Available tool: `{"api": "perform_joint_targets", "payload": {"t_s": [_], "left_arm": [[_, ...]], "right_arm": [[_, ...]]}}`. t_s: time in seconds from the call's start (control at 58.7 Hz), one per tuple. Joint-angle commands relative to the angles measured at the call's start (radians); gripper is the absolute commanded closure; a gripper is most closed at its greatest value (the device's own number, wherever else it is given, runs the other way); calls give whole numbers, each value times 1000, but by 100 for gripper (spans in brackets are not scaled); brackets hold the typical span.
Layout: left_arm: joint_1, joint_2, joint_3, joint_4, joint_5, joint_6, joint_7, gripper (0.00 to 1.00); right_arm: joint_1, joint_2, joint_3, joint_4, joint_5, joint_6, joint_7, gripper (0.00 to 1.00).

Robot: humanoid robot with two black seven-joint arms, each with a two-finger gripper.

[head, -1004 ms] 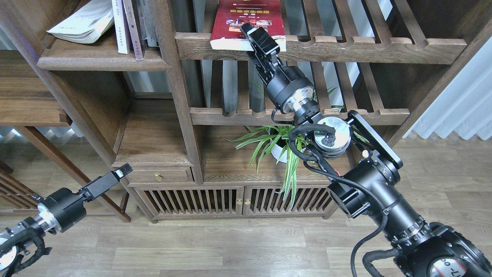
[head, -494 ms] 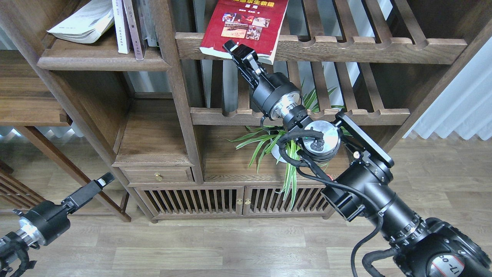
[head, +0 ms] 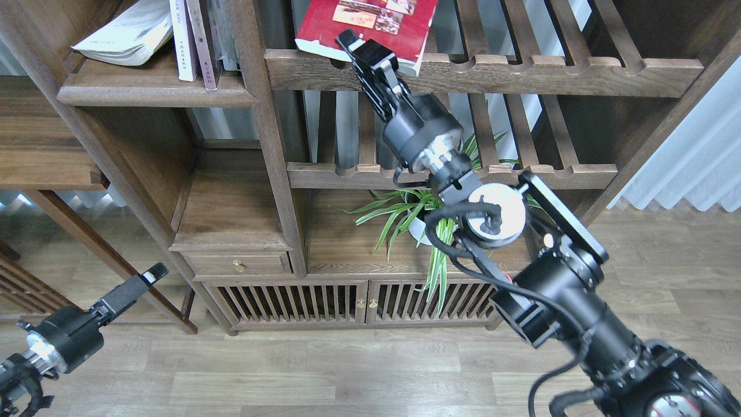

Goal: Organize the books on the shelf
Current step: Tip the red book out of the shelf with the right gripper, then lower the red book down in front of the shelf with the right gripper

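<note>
The dark red book with photos [head: 347, 26] is at the top middle, tilted over the front rail of a slatted rack [head: 521, 72]. My right gripper [head: 360, 47] is shut on the book's near edge. The solid plank shelf [head: 156, 92] is at the upper left. On it a white paperback [head: 124, 32] leans at the left, its lavender band not visible. Thin pale upright volumes [head: 188, 40] stand beside it. The yellow-green book is out of view. My left gripper [head: 142, 281] hangs low at the left, empty, its fingers not told apart.
A potted spider plant [head: 425, 223] stands on the lower board behind my right arm. A second slatted rack [head: 347, 174] runs below the first. A thick wooden post [head: 266, 133] separates the plank shelf from the racks. A low cabinet [head: 324, 301] with slatted doors sits beneath.
My right gripper has drawn the red book leftward and turned it, then raised it slightly over the rail. My left arm has dropped down and to the left.
</note>
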Motion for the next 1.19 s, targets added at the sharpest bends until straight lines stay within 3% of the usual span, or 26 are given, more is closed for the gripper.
{"api": "perform_joint_targets", "payload": {"t_s": [0.0,0.323,0.579,0.698,1.021,1.175], "left_arm": [[1,-5,2,31,-5,0,-2,1],[-17,-45,8,84,-74,0,1,1],[-34,-81,5,152,-97,0,-2,1],[-31,-82,7,152,-100,0,-2,1],[-27,-82,34,150,-105,0,-3,1],[-19,-81,70,150,-190,0,-2,1]], "right_arm": [[-59,0,-1,18,-1,86,-3,95],[-266,0,2,44,-3,318,-3,95],[-505,-67,-21,48,-1,632,-37,95],[-570,-81,-21,47,-1,639,-53,96],[-668,-230,-30,15,4,639,-234,95],[-645,-258,-90,-44,8,639,-279,95]]}}
